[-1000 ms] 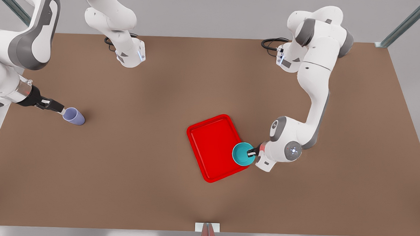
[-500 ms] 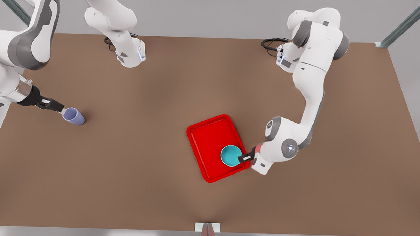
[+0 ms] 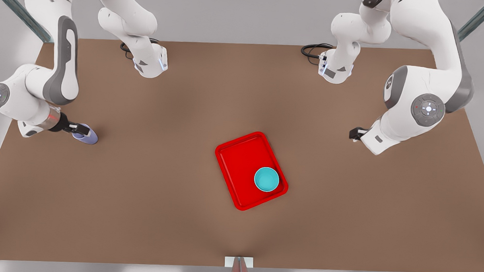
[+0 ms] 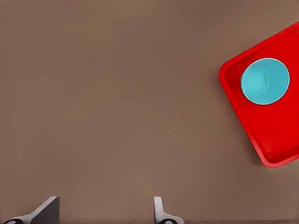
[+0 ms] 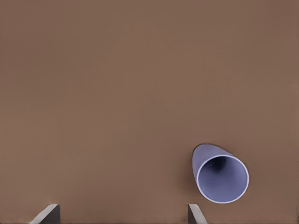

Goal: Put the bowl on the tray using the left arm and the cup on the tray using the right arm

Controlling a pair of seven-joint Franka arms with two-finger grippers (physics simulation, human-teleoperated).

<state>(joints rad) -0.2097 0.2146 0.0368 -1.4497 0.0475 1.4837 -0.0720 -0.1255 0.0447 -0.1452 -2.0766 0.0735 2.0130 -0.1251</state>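
Observation:
The teal bowl [image 3: 266,179] [image 4: 265,80] sits upright on the red tray [image 3: 241,160] [image 4: 280,140], near the tray corner toward the front view's right. My left gripper [image 3: 352,134] [image 4: 105,212] hangs open and empty well off the tray, at the front view's right. At the front view's far left the lavender cup [image 3: 89,138] [image 5: 222,179] stands on the brown table. My right gripper [image 3: 80,129] [image 5: 122,213] hovers open above it and partly covers it in the front view. In the right wrist view the cup lies just outside one fingertip, not between the fingers.
Both arm bases [image 3: 150,64] [image 3: 335,71] stand at the table's far edge, with black cables beside them. A small white bracket [image 3: 238,262] sits at the middle of the near edge. Bare brown table lies between the cup and the tray.
The left gripper let go of the bowl on the tray and drew back up toward the front view's right. The right arm swung over so that its gripper now sits above the cup.

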